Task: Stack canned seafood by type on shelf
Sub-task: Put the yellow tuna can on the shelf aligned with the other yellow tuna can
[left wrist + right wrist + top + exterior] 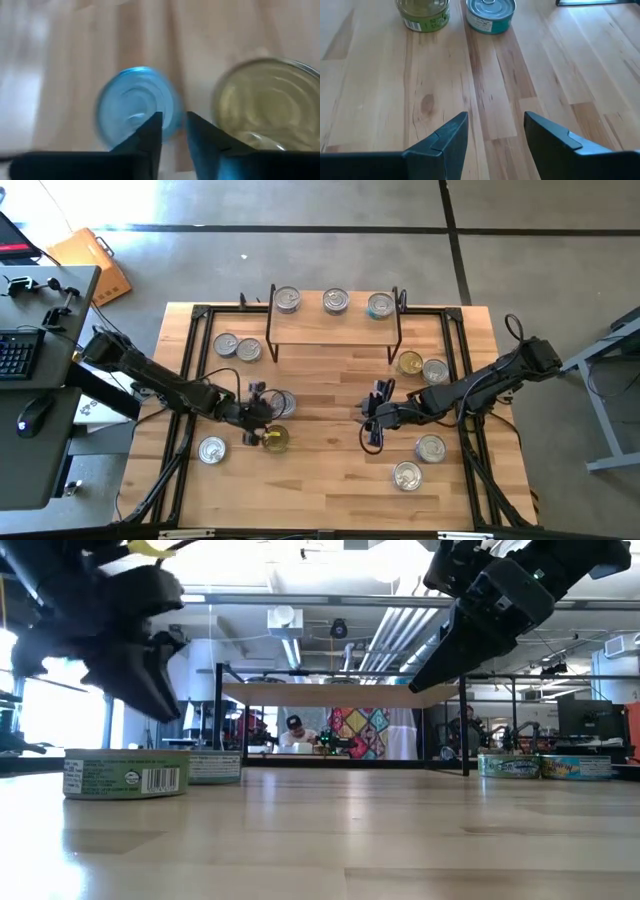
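Both dark arms reach inward toward the middle. Left gripper (262, 423) has its jaws nearly closed; right gripper (374, 420) has its jaws spread apart.

Both arms are dark, near-black, built from chunky jointed segments with black cables looped along them. The left arm's two-finger gripper (262, 420) shows a small yellow marking, and the right arm's two-finger gripper (374, 428) has angular, wedge-shaped dark fingers (442, 140) with stepped inner edges.

Parted dark fingers (447, 142) above bare table (380, 100); gold-lidded tin (423, 13) beside blue-sided tin (490, 14) beyond.
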Tool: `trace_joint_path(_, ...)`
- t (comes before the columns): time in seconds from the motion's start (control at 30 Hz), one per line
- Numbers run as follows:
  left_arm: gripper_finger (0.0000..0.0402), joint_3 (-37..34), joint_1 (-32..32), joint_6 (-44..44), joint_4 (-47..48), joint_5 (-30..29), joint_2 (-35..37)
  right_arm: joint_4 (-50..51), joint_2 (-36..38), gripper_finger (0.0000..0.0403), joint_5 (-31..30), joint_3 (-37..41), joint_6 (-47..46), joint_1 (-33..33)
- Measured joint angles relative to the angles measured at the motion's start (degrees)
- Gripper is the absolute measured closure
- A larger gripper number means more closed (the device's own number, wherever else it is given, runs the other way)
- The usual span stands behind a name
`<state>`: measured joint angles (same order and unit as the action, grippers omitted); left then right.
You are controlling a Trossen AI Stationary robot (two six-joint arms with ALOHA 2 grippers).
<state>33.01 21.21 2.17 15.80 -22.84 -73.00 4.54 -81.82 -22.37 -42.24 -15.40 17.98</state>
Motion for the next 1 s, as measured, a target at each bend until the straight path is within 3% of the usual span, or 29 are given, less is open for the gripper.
trace_joint_path(0.13, 0.0280, -5.1, -0.9, -6.1, -7.1, 4.2, 0.0, 0.0, 0.0, 0.0217, 0.0, 0.0, -0.1, 0.0)
trace_joint_path(0.3, 0.0275, -9.5, -2.3, -10.1, -12.7, 0.7, 0.0, -0.1, 0.0, 0.0217, 0.0, 0.0, -0.1, 0.0)
trace_joint_path(0.53, 0.0314, -11.2, -4.1, -15.9, -17.1, 2.4, -1.4, -0.4, 0.0, 0.0217, 0.0, 0.0, 0.0, 0.0)
trace_joint_path(0.8, 0.0382, -10.9, -7.0, -17.9, -29.3, 4.2, -9.5, -3.3, 0.0, 0.0217, 0.0, 0.0, 2.9, 0.0)
trace_joint_path(1.0, 0.0398, -6.6, -9.1, -14.5, -33.8, 6.4, -12.3, -8.9, -1.4, 0.0217, -0.1, -0.1, 18.8, 0.3)
